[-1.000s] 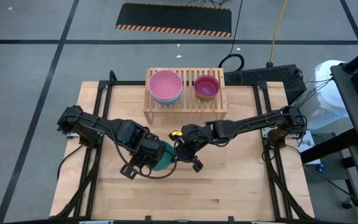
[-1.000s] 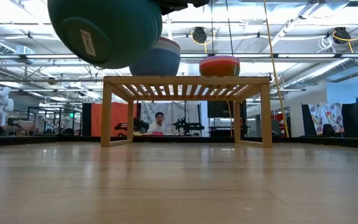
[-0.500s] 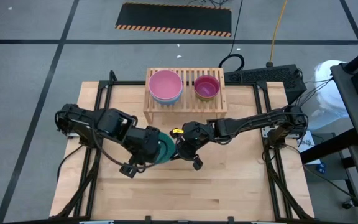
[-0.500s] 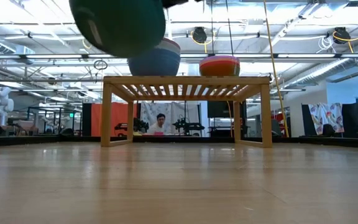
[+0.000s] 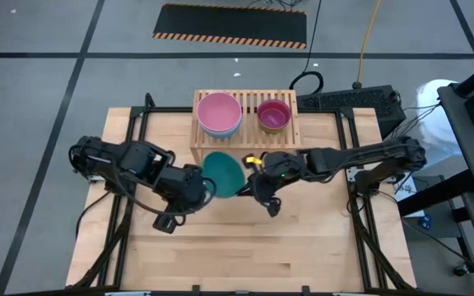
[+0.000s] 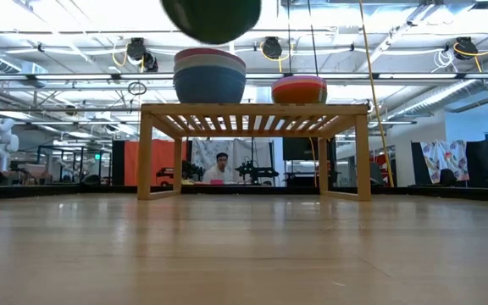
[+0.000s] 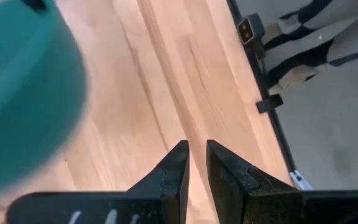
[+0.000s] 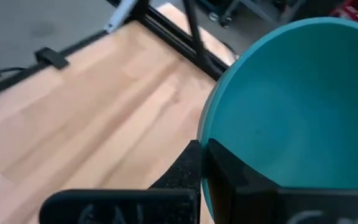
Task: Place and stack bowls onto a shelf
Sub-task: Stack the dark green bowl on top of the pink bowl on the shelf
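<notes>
Right gripper (image 5: 251, 174) is clamped on the rim of the teal bowl (image 5: 223, 173), one finger inside the wall and one outside, holding it in the air above the table (image 5: 303, 238). Left gripper (image 7: 195, 163) sits just beside the bowl on its far side from the right arm, fingers a narrow gap apart and holding nothing. The shelf (image 5: 289, 141) lies just beyond the bowl, away from both arm bases. On it: a pink bowl (image 5: 219, 111) nested in a blue bowl (image 6: 209, 84), and a second stack topped by a purple bowl (image 5: 273, 113). Judgement: the right arm carries.
</notes>
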Action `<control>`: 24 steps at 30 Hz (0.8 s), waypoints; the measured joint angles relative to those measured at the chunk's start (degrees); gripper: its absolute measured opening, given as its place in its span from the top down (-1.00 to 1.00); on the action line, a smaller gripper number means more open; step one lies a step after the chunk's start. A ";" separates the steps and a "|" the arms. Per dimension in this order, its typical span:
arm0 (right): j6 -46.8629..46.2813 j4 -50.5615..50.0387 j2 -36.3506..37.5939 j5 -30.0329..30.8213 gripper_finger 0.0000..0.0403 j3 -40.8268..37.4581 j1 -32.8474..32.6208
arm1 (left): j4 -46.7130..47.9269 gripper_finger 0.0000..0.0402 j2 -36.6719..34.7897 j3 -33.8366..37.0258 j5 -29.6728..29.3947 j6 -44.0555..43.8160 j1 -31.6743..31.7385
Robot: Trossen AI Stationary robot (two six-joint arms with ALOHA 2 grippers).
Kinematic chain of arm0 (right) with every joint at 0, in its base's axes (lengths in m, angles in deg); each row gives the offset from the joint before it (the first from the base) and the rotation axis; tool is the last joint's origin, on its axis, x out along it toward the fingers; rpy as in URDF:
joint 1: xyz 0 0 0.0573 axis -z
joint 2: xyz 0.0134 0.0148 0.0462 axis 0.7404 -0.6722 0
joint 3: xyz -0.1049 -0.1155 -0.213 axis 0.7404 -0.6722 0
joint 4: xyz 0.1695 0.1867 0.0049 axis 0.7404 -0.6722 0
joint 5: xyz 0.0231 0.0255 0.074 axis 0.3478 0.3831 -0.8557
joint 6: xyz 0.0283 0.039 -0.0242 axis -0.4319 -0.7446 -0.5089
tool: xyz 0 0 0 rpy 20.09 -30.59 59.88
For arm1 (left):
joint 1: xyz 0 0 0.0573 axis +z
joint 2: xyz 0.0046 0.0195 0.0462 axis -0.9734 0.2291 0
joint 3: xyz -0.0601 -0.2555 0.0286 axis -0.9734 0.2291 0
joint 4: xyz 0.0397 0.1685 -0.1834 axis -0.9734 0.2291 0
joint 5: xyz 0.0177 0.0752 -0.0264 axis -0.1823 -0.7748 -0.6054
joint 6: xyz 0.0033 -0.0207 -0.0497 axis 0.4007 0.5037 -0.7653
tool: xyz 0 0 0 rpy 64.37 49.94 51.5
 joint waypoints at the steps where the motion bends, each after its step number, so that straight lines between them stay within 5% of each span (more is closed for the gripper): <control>1: 0.23 -1.01 1.04 1.14 0.99 0.01 0.00 | 0.00 0.70 -0.57 0.00 -0.07 -0.89 0.00; 9: -2.51 -6.48 8.25 9.03 1.00 0.01 0.77 | 0.03 0.70 -5.45 0.00 -10.30 -8.86 -0.50; 18: -6.37 -10.65 11.60 9.41 1.00 0.24 5.96 | 0.07 0.70 -12.99 0.00 -25.10 -17.27 -0.70; 24: -7.34 -15.31 10.88 9.47 1.00 6.52 10.48 | 0.06 0.70 -14.15 0.02 -26.81 -18.88 -0.30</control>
